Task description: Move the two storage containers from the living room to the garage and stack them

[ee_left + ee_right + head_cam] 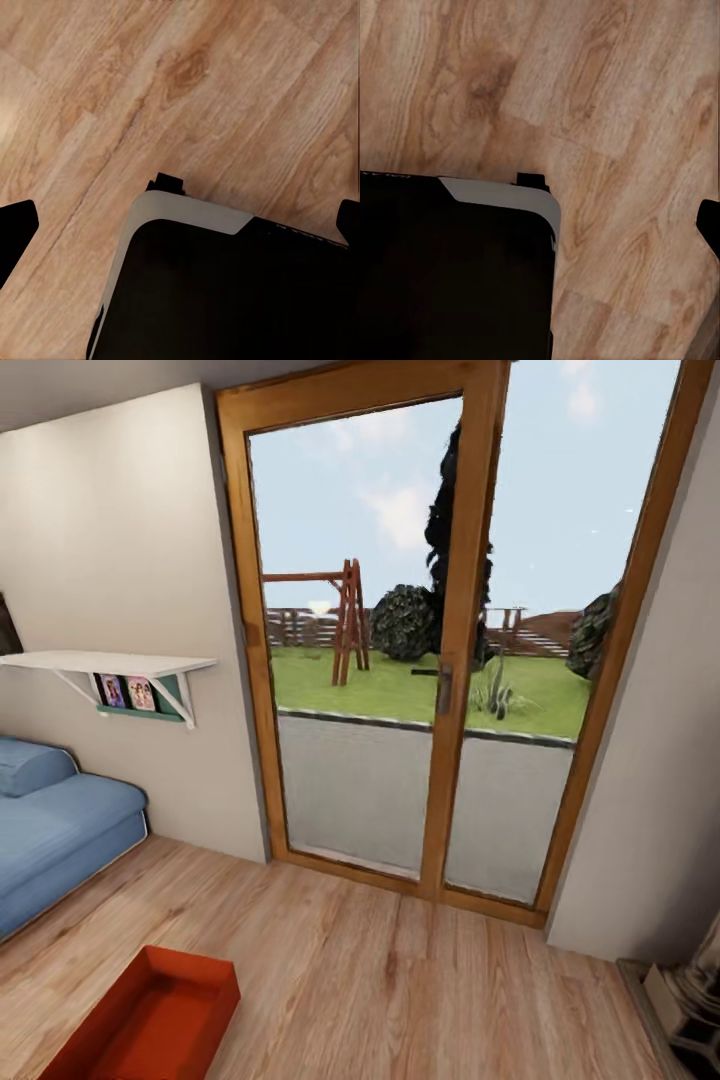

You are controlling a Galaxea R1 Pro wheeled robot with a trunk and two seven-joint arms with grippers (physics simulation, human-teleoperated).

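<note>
One red-orange open-topped storage container (150,1020) lies on the light wood-plank floor (400,980) of the living room, at the lower left of the head view and partly cut off by the picture's edge. It is empty inside. In the left wrist view, my left gripper (180,225) hangs open above the planks, with dark fingertips (15,232) at both edges and nothing between them. My right gripper (540,225) also looks open over the floor; one fingertip (709,223) shows, while the other blends into my dark base.
A wood-framed glass door (440,660) faces me, with a lawn and swing frame outside. The blue sofa (50,830) stands at the left under a white wall shelf (110,665). A stone fireplace edge (695,990) is at the lower right. My black base (225,292) is below both wrists.
</note>
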